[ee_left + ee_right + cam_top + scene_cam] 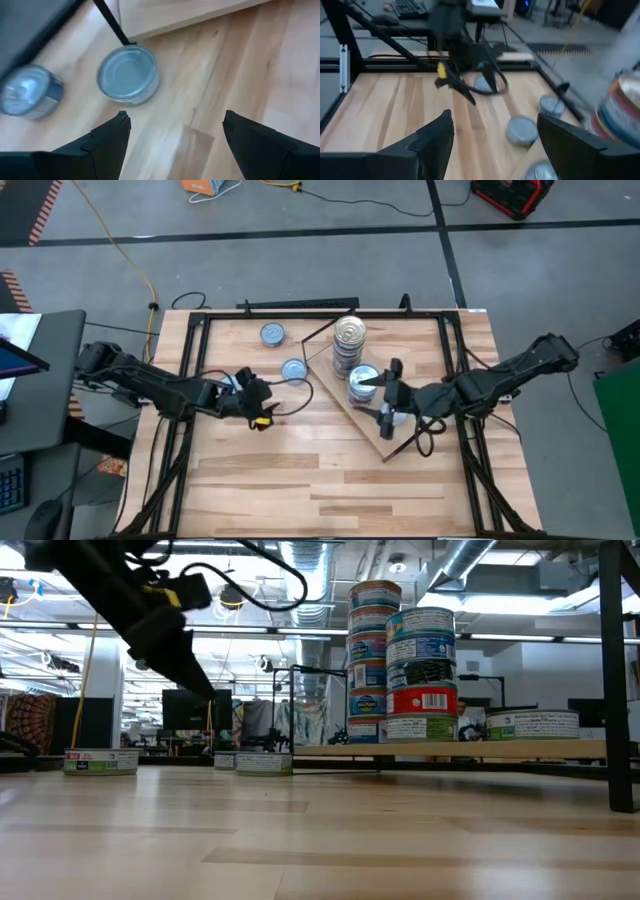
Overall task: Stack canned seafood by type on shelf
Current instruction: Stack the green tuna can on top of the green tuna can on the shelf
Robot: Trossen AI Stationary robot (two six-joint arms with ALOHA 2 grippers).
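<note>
Most of the sorting looks done. Two stacks of tins stand on the shelf (372, 415), which lies at an angle on the right half of the table (300, 490): a taller stack (349, 340) toward the far end and a shorter stack (363, 383) just beside it, nearer the right gripper. From table height the tall stack is mostly blue-labelled, while the shorter one carries blue, dark and red labels, so whether the types are truly kept apart I cannot tell. One more tin (532, 724) lies flat on the shelf beside the stacks. Left to do, by my judgement: three loose tins on the bare table, one near the far edge (272, 334), one closer to the shelf's corner (294, 369) and one partly hidden under the left arm. Left gripper (262, 408) hovers over the table just short of the loose tin by the shelf's corner, fingers apart, empty. Right gripper (385, 395) sits over the shelf beside the shorter stack, fingers apart, holding nothing.
</note>
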